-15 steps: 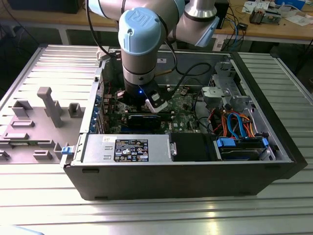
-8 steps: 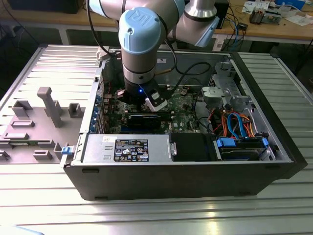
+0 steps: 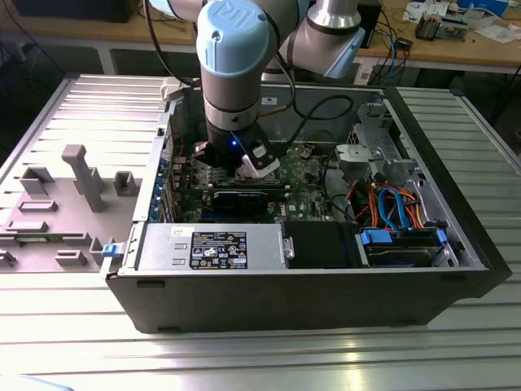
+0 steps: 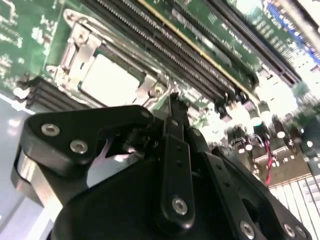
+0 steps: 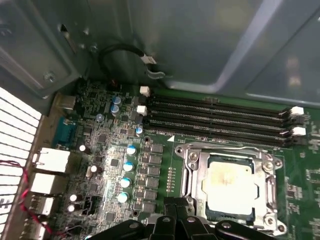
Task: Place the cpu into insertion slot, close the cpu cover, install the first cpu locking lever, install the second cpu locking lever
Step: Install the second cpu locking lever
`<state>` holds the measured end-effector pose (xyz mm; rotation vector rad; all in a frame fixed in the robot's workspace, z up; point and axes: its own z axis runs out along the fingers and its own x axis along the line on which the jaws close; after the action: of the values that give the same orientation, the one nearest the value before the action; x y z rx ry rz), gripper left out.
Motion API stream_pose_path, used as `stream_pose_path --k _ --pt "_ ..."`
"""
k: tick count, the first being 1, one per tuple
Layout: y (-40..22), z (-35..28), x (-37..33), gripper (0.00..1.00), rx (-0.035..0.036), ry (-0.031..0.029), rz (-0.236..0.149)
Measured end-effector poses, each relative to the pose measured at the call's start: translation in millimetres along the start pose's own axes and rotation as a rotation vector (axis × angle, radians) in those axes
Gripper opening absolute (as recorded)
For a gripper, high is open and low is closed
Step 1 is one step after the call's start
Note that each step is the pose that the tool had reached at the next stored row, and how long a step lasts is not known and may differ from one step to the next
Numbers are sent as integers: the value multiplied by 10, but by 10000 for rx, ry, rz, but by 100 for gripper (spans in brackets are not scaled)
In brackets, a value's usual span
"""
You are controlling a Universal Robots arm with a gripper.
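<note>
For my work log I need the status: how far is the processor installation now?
Done: the cpu lies in the insertion slot, and the cpu cover frames it, apparently lowered. In hand: the gripper hangs just beside the socket, holding nothing that I can see. Left: I cannot tell whether either locking lever is latched, so count both as open.

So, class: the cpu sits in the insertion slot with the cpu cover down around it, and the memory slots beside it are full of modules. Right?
Not quite. In the first wrist view the memory slots are empty. The cpu does sit in the insertion slot, with the cpu cover down around it.
</note>
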<state>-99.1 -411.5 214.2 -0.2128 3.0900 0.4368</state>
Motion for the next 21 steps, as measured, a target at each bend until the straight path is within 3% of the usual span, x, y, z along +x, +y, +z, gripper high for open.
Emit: stream_pose_path --k 2,4,5,6,8,14,21 --pt "10 -27 -3 11 185 24 3" --pt "17 -36 -6 11 478 66 3" --pt "26 -46 -11 11 696 96 5" --pt "32 -58 -14 11 801 110 5" --pt "42 -84 -22 11 927 129 5" --pt "60 -141 -90 11 1101 212 20" --pt "55 -180 -218 11 1404 477 73"
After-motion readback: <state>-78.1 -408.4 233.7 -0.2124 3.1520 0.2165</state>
